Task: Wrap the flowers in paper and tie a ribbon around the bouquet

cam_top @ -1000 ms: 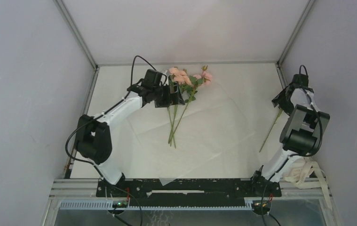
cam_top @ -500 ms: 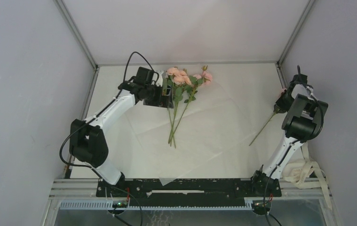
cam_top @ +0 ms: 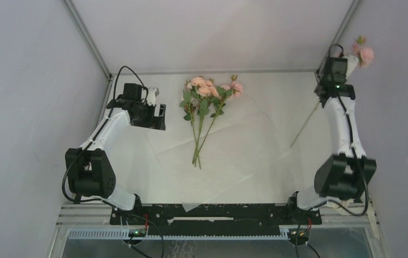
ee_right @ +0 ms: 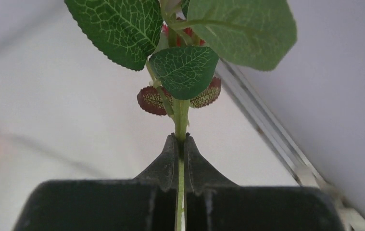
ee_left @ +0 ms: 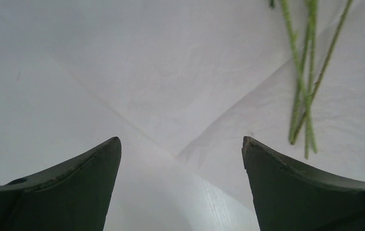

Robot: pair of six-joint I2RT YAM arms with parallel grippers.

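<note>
The flowers point(cam_top: 207, 102), pale pink roses on long green stems, lie in a small bunch on the creased translucent paper point(cam_top: 244, 150) in the middle of the table. My left gripper point(cam_top: 157, 116) hovers open to their left, nothing between its fingers; in the left wrist view the left gripper point(ee_left: 180, 144) is over the paper point(ee_left: 170, 72), with stem ends point(ee_left: 305, 96) at the upper right. My right gripper point(cam_top: 346, 63) is raised at the back right corner, shut on one more rose's stem point(ee_right: 180, 120) just below its leaves point(ee_right: 185, 72). Its bloom point(cam_top: 366, 54) points up and its stem point(cam_top: 305, 129) hangs down.
Grey walls and metal frame posts close in the table on three sides; the held rose is close to the right wall point(cam_top: 400, 107). A bit of cream ribbon point(cam_top: 349, 206) shows behind the right arm's elbow at the near right edge.
My right gripper shut on the single rose's stem and lifted it off the table toward the back right corner. My left arm drew back leftward, away from the flowers, staying open.
</note>
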